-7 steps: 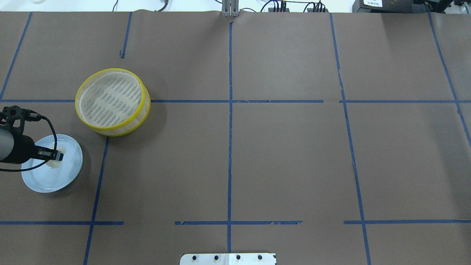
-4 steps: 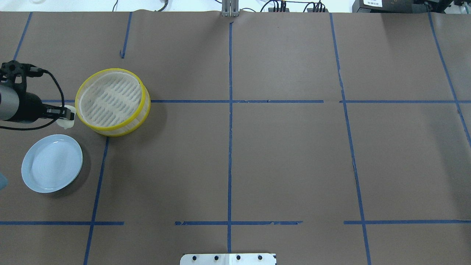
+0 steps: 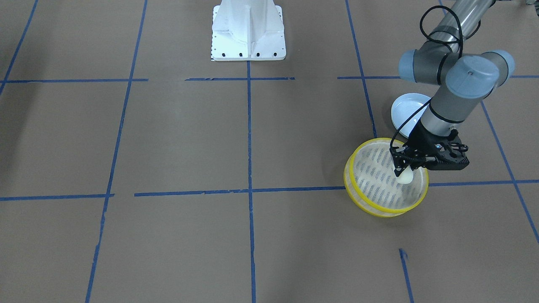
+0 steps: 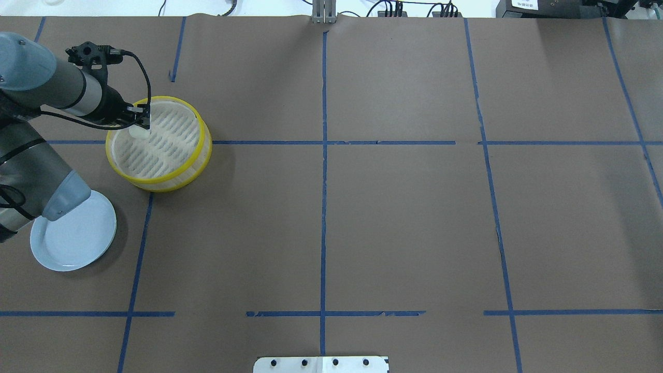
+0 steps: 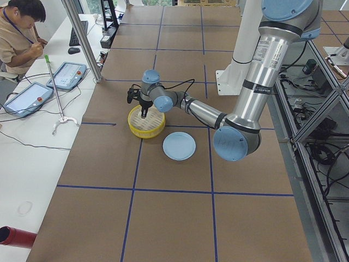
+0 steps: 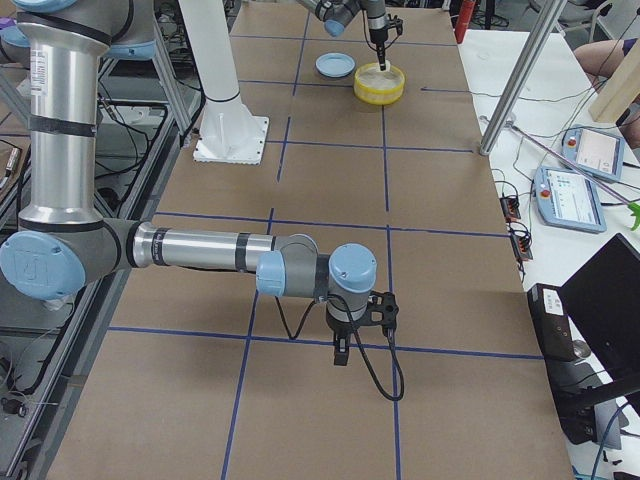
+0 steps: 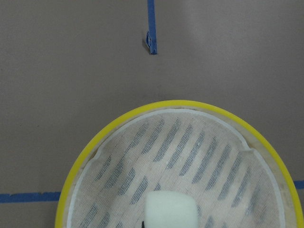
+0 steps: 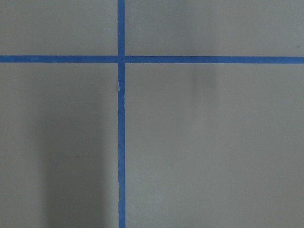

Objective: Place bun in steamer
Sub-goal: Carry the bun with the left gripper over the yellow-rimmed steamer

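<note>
Steamer: the steamer sits on the robot's left part of the table, on a blue tape line. It has yellow rims, a beige see-through wall and a slatted floor.
In the steamer: only the bun shows inside the ring. It is off-centre, toward the rim on the left arm's side (whether it touches the slats or hangs just above them I cannot tell).
Left gripper: the left gripper reaches in over the rim and points down, with its fingers clamped on the bun.
Plate: a pale blue round plate lies just beside the steamer on the robot's side, not touching it. In the overhead view the left arm's elbow covers part of its edge.
Around: a short tape stub lies on the brown paper beyond the steamer. The white base plate is well apart.
Right gripper: the right gripper hangs well above a tape crossing, far from the steamer. It shows only from the side, so I cannot tell how its fingers stand.
Bun's look: cream-white, smooth and blunt-cornered, a small lump far smaller than the basket.
</note>
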Robot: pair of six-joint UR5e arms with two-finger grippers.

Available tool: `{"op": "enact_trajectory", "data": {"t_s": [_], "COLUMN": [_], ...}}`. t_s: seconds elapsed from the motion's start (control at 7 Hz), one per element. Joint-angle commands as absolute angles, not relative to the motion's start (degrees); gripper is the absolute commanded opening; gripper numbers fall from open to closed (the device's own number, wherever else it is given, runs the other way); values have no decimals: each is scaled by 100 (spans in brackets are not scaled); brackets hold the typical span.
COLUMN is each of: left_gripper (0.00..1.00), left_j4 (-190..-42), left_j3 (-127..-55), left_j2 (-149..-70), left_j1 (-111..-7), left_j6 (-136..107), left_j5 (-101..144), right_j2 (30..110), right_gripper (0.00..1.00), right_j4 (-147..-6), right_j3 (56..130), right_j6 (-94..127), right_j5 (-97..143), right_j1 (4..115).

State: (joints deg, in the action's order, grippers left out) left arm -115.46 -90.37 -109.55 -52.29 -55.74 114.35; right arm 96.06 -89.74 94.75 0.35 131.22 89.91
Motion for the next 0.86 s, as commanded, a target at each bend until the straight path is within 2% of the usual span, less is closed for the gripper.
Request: {"op": "enact_trajectory", "data": {"t_s": [0.0,0.71], "left_gripper": [31,32], "left_j4": [-11549,-11531], "left_j3": [-8824,-8807], "left_j2": [-11065,-11048], "left_j1": [-5133,-4773], "left_j6": [-5861,-6179], "left_j5": [11435,11435], "right_j2": [9606,9606], "right_gripper": [100,100], "right_j4": [-8974,-8974], "right_j3": [9475,9475], "right_j6": [35,35], "right_j5": [13122,13122], "right_j1": [8991,8991]}}
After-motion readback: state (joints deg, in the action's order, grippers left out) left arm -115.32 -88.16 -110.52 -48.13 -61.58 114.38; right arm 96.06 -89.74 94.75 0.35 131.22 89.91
